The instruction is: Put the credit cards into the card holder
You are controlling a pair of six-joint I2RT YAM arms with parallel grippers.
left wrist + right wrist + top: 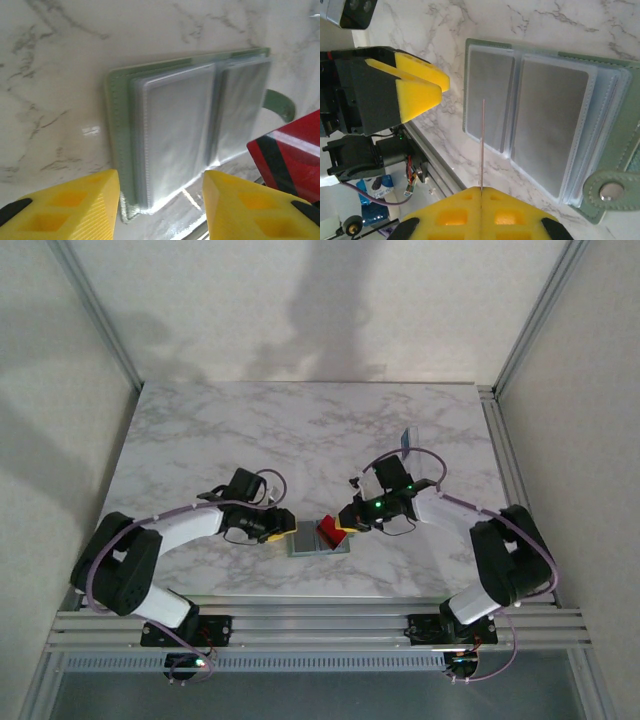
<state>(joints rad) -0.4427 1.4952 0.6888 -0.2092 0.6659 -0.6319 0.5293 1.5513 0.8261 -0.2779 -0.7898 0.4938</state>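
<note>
Card holder (320,542): open flat on table (300,430), near centre | left claw (160,200): jaws apart over holder's left end | right claw (481,192): pinching red card (290,150) over holder's right half.

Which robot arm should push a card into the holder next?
The right one, probably: the right gripper is shut on a red card just above the open card holder. The left gripper is open and holds no card.

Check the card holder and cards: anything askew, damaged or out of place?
Nothing stands out. The card holder lies open and flat on the table; the right end effector grips a red card above it; another card lies far right.
</note>
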